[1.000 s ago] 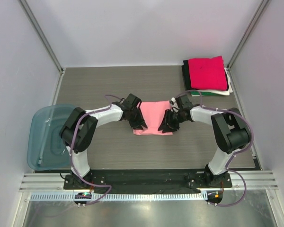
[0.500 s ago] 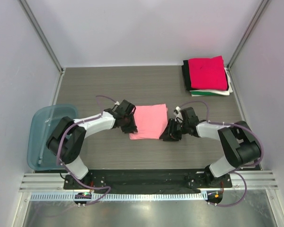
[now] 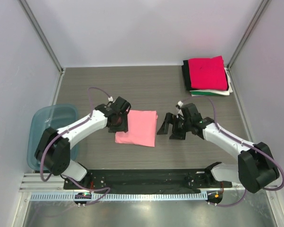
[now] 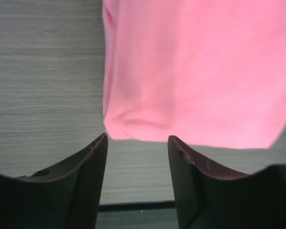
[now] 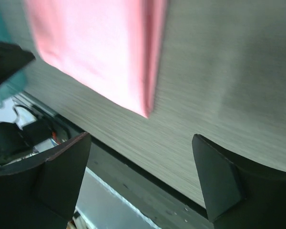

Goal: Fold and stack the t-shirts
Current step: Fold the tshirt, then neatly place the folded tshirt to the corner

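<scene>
Left jaws first: they stand apart with nothing between them, and in the wrist view only bare desk (image 4: 47,86) shows in the gap. Their tips sit just short of the near edge of the light pink t-shirt (image 4: 195,71), one tip right at the cloth's corner. No grip there.

Over to the right jaws: spread wide, and empty as well. From that wrist camera the pink t-shirt (image 5: 100,52) lies ahead of them, its folded edge showing doubled layers, with a strip of wood-grain desk between cloth and tips.

From above, the pink t-shirt (image 3: 136,127) lies flat as a neat folded rectangle in the middle of the desk (image 3: 146,85), between the two arms. The left arm (image 3: 83,125) reaches in from the left, its head at the shirt's left edge; the right arm (image 3: 222,137) reaches in from the right, its head just beside the shirt but clear of it.

Further out, in the far right corner, sits the stack of folded t-shirts: the magenta-red one (image 3: 207,72) on top, the black one (image 3: 185,75) peeking out on its left, slivers of white (image 3: 229,87) and green (image 3: 203,93) at the bottom. The stack lies well apart from the pink shirt.

At the left edge of the desk rests the translucent blue bin (image 3: 40,127).
</scene>
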`<state>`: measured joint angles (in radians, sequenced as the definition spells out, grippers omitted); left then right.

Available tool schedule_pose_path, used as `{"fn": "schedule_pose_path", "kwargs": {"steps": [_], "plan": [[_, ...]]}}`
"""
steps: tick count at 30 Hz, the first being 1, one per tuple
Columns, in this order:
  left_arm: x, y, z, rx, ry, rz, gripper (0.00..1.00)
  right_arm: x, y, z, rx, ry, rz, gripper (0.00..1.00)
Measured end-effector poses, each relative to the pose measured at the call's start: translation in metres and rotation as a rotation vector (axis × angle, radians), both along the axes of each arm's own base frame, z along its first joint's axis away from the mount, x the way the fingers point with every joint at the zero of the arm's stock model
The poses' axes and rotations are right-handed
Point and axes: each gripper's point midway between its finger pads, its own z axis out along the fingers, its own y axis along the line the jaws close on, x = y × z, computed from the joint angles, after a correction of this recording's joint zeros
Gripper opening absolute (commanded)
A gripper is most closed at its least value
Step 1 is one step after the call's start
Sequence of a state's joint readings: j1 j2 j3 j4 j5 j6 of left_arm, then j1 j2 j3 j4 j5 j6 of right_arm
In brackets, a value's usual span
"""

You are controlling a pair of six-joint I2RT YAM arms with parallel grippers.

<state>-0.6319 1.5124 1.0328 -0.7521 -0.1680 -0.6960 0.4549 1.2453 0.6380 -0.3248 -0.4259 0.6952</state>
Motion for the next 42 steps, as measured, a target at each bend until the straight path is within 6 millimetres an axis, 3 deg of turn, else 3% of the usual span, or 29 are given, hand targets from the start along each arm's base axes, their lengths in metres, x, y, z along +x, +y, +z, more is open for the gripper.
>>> {"fn": "schedule_pose_path", "kwargs": {"steps": [3, 6, 9, 11, 18, 21, 25, 30, 31, 33, 34, 35, 42], "plan": [[0.007, 0.001, 0.043, -0.024, -0.086, -0.01, 0.58, 0.032, 0.01, 0.037, 0.014, -0.103, 0.003, 0.97], [0.011, 0.006, 0.086, -0.05, -0.187, -0.017, 0.59, 0.059, 0.018, 0.053, 0.014, -0.153, 0.011, 0.97], [0.003, 0.021, 0.109, -0.041, -0.245, -0.018, 0.58, 0.084, 0.024, 0.044, -0.015, -0.137, 0.015, 0.97], [-0.005, 0.031, 0.116, -0.026, -0.26, -0.019, 0.58, 0.097, 0.023, 0.026, -0.047, -0.101, 0.014, 0.97], [-0.041, 0.073, 0.125, -0.007, -0.352, 0.006, 0.6, 0.134, 0.021, -0.023, -0.119, -0.012, 0.014, 0.86], [-0.051, 0.084, 0.13, -0.03, -0.402, 0.028, 0.6, 0.145, 0.024, -0.036, -0.121, 0.001, 0.016, 0.79], [-0.058, 0.093, 0.129, -0.056, -0.456, 0.056, 0.62, 0.153, 0.035, -0.039, -0.069, -0.006, 0.029, 0.69], [-0.058, 0.099, 0.133, -0.057, -0.496, 0.079, 0.64, 0.155, 0.052, -0.046, -0.001, -0.028, 0.047, 0.4], [-0.057, 0.099, 0.134, -0.056, -0.499, 0.081, 0.63, 0.153, 0.054, -0.047, 0.013, -0.027, 0.05, 0.3], [-0.056, 0.099, 0.133, -0.051, -0.497, 0.082, 0.63, 0.149, 0.058, -0.052, 0.033, -0.025, 0.05, 0.19], [-0.055, 0.099, 0.132, -0.048, -0.494, 0.082, 0.63, 0.147, 0.058, -0.054, 0.041, -0.022, 0.049, 0.06], [-0.055, 0.099, 0.132, -0.046, -0.493, 0.082, 0.63, 0.146, 0.058, -0.055, 0.046, -0.019, 0.05, 0.02], [-0.053, 0.102, 0.132, -0.023, -0.498, 0.085, 0.63, 0.149, 0.044, -0.051, -0.018, -0.012, 0.078, 0.01]]}}
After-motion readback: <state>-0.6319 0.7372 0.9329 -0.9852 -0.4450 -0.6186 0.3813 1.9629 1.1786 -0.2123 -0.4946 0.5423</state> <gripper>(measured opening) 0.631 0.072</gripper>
